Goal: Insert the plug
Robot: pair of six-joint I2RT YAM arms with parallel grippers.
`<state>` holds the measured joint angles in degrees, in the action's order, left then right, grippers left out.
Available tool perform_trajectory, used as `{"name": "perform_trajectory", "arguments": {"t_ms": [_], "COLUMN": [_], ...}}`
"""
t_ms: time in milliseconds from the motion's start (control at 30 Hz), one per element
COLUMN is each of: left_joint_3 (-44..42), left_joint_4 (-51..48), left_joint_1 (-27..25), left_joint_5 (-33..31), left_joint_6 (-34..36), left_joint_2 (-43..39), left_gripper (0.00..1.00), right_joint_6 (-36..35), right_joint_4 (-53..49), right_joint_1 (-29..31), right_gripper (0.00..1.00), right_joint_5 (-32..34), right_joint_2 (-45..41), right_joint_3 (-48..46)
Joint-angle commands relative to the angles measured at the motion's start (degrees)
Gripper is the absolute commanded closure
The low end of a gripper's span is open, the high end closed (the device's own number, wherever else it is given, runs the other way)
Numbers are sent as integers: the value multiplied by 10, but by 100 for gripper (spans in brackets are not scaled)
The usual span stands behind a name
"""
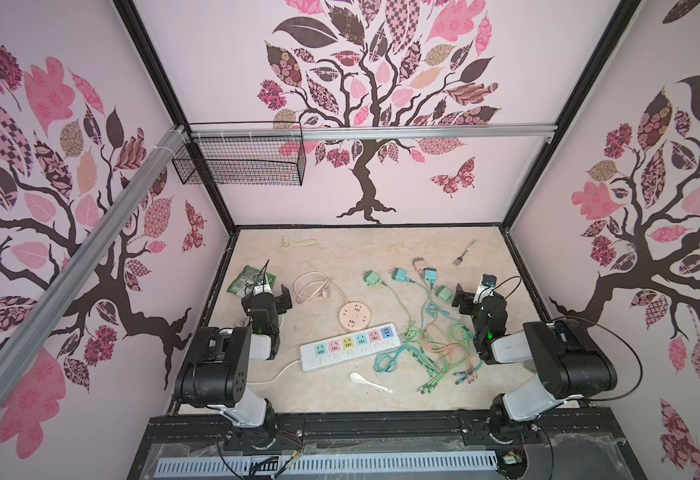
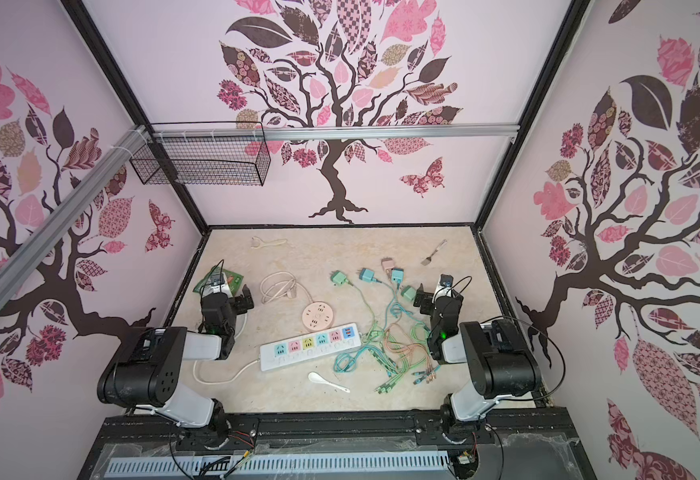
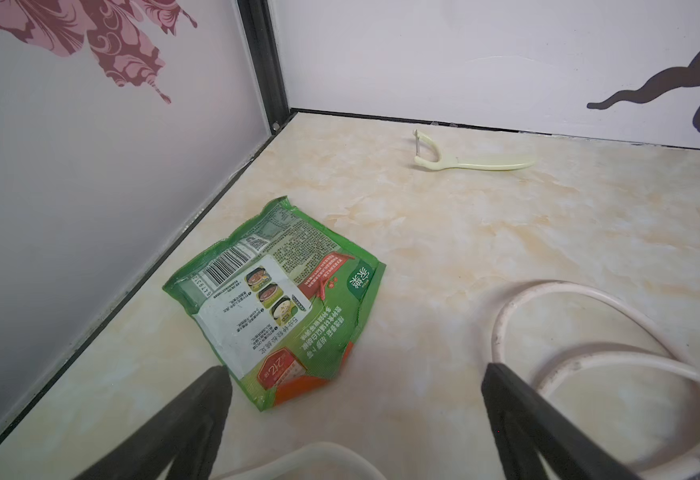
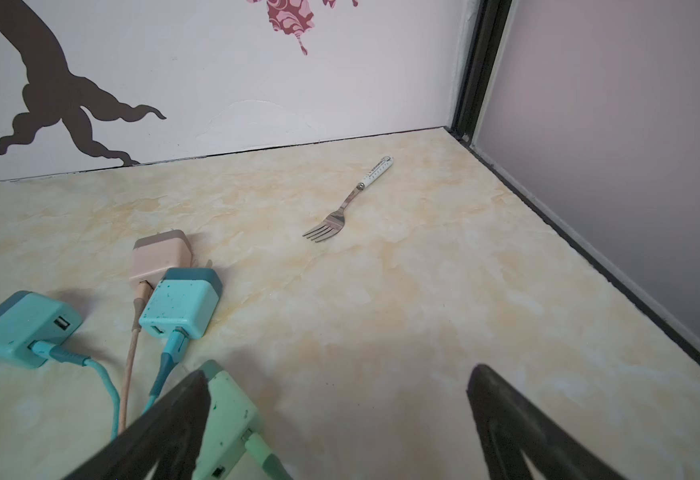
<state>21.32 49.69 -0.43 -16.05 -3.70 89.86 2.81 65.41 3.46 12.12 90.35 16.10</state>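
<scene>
Black wire basket [image 1: 240, 160] hangs on the wall rail, well behind the white power strip with pastel sockets [image 1: 348, 345]; its contents are unreadable. The strip shows only in both top views. Only the right wrist view resolves dark specks on the mint-green square charger plug [image 4: 232, 411], cable attached, lying behind-right of the strip. Right gripper [image 4: 335, 374] jaws are spread wide beside it, contact unclear. Left gripper [image 3: 356, 370] jaws are also wide, holding nothing.

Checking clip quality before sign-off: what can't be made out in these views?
- Green packet: both top views, partly behind the left arm.
- Mint charger: right wrist view, partly behind one of the fingers, cut by the frame edge.
- Power strip socket holes: top views, too small.
- Cable tangle: top views, too fine to trace.
</scene>
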Motion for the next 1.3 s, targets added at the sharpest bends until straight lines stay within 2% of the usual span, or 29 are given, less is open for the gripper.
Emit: {"name": "perform_trajectory", "arguments": {"t_ms": [0, 867, 1267], "left_joint_3": [1, 2, 2], "left_joint_4": [9, 8, 4], "left_joint_1": [-2, 3, -3], "left_joint_5": [-4, 6, -14], "left_joint_6": [-4, -5, -5], "left_joint_2": [-7, -6, -14], "left_gripper": [2, 2, 2], "right_joint_6": [-1, -1, 2], "right_joint_4": [5, 4, -1], "right_joint_1": [2, 2, 2], "right_gripper": [0, 1, 1], "right_joint_5": [-2, -1, 8], "right_joint_2": [-10, -9, -19], "right_joint_3": [4, 5, 7]}}
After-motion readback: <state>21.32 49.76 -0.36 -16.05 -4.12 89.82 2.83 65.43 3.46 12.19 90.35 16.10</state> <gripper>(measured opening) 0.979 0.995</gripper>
